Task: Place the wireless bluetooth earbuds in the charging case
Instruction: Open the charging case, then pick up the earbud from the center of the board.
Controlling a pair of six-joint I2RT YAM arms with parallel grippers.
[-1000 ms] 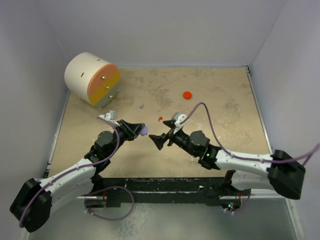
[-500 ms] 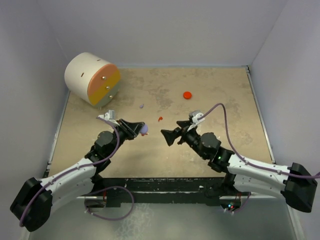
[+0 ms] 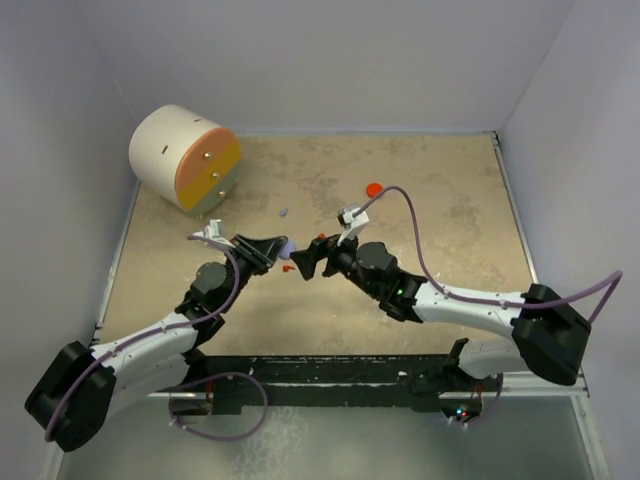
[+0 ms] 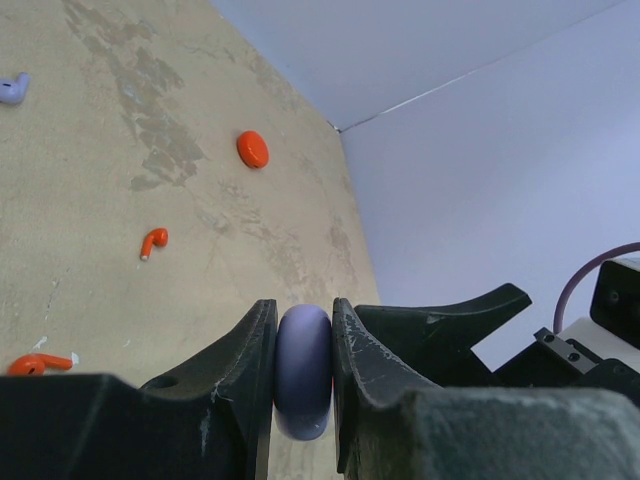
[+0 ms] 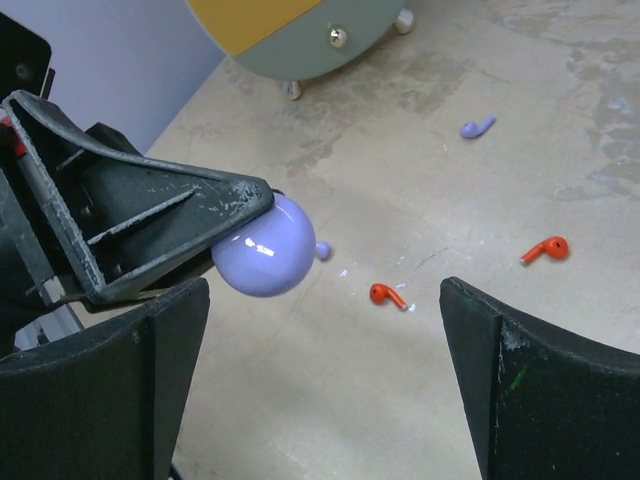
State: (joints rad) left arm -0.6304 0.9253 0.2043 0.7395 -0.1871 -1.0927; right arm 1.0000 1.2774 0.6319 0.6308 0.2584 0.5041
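Note:
My left gripper [image 4: 303, 312] is shut on a round lavender charging case [image 4: 303, 375], held edge-on above the table. My right gripper [image 5: 320, 370] stands wide open right in front of it, and the case [image 5: 264, 250] hangs near its left finger. From above, the left gripper [image 3: 274, 249] and the right gripper [image 3: 306, 262] nearly meet tip to tip. On the table lie two red earbuds [image 5: 388, 294] [image 5: 545, 249] and a lavender earbud [image 5: 477, 127]. A small lavender piece [image 5: 322, 250] peeks out beside the case.
A red round disc [image 3: 374, 188] lies further back on the tan table [image 3: 440, 230]. A large white drum with an orange and green face [image 3: 186, 158] stands at the back left. Grey walls close in the table on three sides.
My right arm drew back to the right, then swung left again, and its open jaws now face the held case. My left gripper has shifted slightly forward, still shut on the case.

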